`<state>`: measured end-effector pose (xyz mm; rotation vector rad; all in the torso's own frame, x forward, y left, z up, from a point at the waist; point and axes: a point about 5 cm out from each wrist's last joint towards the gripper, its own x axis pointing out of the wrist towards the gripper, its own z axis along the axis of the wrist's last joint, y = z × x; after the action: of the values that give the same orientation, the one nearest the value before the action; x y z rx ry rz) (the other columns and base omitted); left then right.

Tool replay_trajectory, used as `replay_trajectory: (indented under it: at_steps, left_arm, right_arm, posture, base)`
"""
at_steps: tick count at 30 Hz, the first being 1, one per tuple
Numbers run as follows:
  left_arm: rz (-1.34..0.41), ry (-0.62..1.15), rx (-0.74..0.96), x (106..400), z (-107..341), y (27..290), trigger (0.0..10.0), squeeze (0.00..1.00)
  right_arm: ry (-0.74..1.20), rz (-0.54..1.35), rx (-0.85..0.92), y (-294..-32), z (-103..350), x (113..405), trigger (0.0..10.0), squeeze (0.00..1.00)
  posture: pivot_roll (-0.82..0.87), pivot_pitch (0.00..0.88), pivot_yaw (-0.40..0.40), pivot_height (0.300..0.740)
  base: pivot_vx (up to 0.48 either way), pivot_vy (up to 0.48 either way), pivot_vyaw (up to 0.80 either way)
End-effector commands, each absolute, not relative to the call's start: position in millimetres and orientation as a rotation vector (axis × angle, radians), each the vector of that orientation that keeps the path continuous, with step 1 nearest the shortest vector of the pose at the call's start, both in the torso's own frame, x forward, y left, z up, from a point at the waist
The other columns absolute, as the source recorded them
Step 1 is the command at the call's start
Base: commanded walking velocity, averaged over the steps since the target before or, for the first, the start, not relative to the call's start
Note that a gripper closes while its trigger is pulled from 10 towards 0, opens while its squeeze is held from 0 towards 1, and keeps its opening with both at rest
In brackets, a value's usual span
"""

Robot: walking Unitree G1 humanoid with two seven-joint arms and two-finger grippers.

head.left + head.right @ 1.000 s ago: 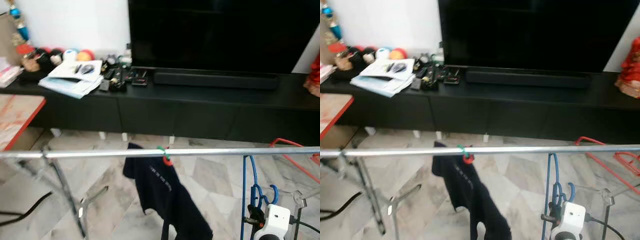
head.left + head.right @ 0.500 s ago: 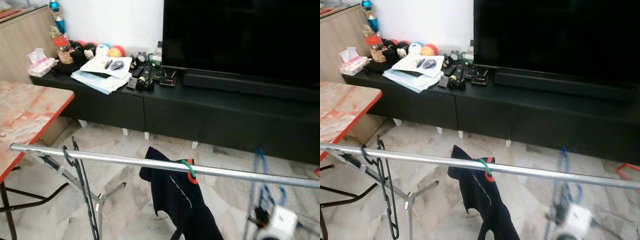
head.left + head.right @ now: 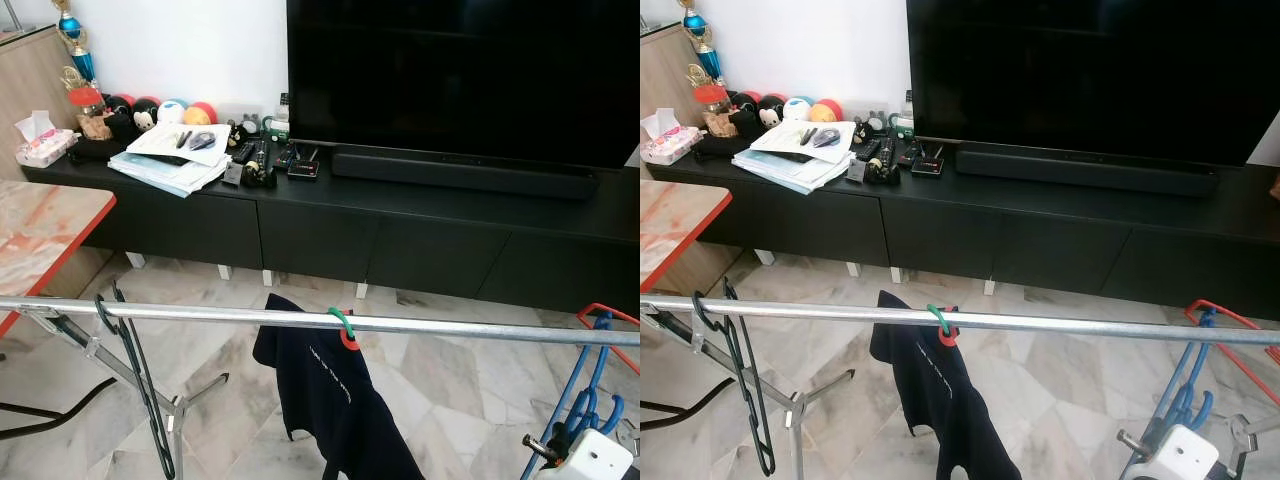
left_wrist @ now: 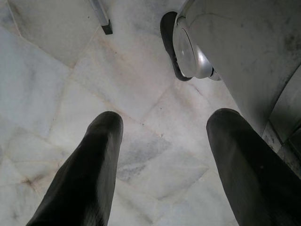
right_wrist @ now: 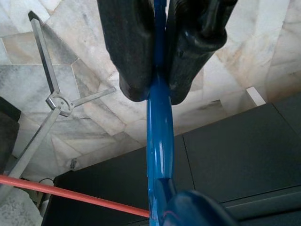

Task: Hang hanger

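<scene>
At your far left a red-edged table (image 3: 40, 225) meets the frame edge; beside it a black hanger (image 3: 140, 385) hangs from the silver rail (image 3: 200, 314) that crosses in front of you; its hook sits over the bar near the left end. Further along the rail a dark shirt (image 3: 335, 395) droops from a green and red hook (image 3: 345, 330). Behind all this runs the black TV cabinet (image 3: 400, 235), with papers (image 3: 170, 155) and small clutter on its left part and the television (image 3: 460, 75) above. Your left gripper (image 4: 160, 160) points down at the marble floor (image 4: 61, 80), its two fingers spread wide with nothing between them. At your right, low and below the rail, your right gripper (image 5: 157, 92) is clamped on the blue hanger (image 5: 160, 127); in the head views that hanger (image 3: 590, 400) rises beside a red hanger (image 3: 610, 325).
</scene>
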<state>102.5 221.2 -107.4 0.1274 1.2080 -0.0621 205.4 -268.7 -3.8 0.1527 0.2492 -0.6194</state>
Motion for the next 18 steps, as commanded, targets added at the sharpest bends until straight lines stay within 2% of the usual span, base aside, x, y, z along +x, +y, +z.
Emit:
replay_trajectory:
  at_steps: [1,6,18]
  left_arm:
    - [-0.072,1.230,0.141,97,-109,223,10.0,0.00]
    - [-0.073,1.229,0.139,97,-109,222,10.0,0.00]
    - [-0.076,1.230,0.138,97,-109,223,10.0,0.00]
  right_arm:
    - [0.175,-0.602,0.123,-278,21,226,10.0,0.00]
    - [0.187,-0.525,0.012,-283,31,240,10.0,0.00]
    - [0.204,-0.339,0.043,-269,37,255,10.0,0.00]
  posture:
    - [-0.06,0.075,-0.010,0.740]
    - [-0.06,0.075,-0.010,0.740]
    - [-0.06,0.077,-0.007,0.740]
  base:
    - [0.000,0.000,0.00]
    - [0.000,0.000,0.00]
    - [0.000,0.000,0.00]
